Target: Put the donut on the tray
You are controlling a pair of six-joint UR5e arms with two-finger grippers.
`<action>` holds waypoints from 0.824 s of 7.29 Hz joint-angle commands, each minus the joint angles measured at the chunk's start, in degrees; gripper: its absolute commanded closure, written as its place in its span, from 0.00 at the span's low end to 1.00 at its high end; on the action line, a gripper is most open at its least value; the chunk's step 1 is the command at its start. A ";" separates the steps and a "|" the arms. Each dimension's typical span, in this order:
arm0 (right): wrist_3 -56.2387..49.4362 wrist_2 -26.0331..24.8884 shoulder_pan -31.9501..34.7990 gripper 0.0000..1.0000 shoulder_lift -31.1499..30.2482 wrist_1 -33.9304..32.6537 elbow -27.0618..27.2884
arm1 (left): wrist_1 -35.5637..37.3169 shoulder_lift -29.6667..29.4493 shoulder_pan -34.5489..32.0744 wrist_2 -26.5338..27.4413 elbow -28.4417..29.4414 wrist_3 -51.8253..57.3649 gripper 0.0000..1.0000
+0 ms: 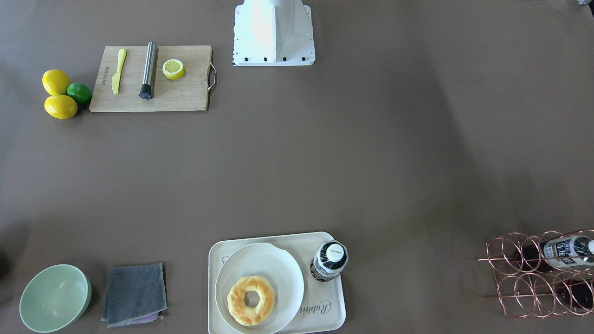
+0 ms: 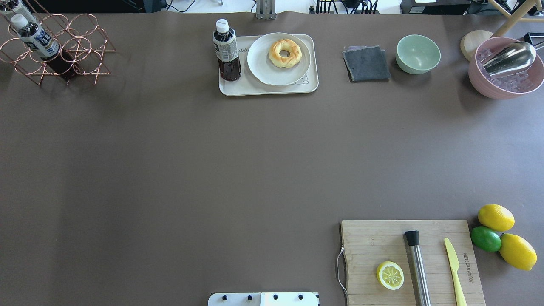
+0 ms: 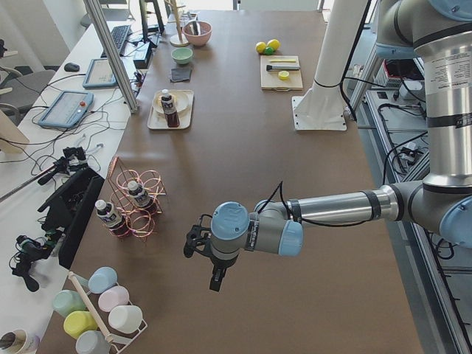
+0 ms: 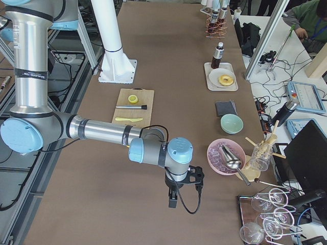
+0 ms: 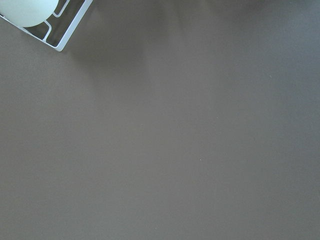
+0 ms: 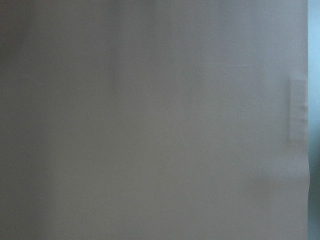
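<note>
Sitting on a round white plate (image 1: 267,262), the golden-yellow ring-shaped donut (image 1: 251,300) already lies within the cream rectangular tray (image 1: 327,311), at the edge of the brown surface (image 1: 325,162) farthest from my base. A dark bottle with a white cap (image 1: 330,260) stands upright on the same tray, just beside the plate. My left jaws and right jaws hang over bare surface at opposite ends, well apart from the tray. Whether either pair is released or clenched, I cannot tell.

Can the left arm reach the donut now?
Probably, from above: the donut lies uncovered on the plate. The bottle stands beside the plate on the robot's left, so a low sideways approach looks risky.
</note>
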 commanded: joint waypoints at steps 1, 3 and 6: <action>0.00 0.04 0.00 0.00 -0.55 0.04 -0.14 | -0.24 -0.13 0.00 -0.02 0.10 -0.12 0.02; 0.00 0.04 0.00 0.00 -0.55 0.13 -0.05 | -0.24 0.22 0.00 -0.02 1.06 -0.03 0.02; 0.00 0.04 0.09 0.00 -0.91 0.22 0.48 | -0.24 0.22 0.00 -0.19 2.04 -0.03 0.02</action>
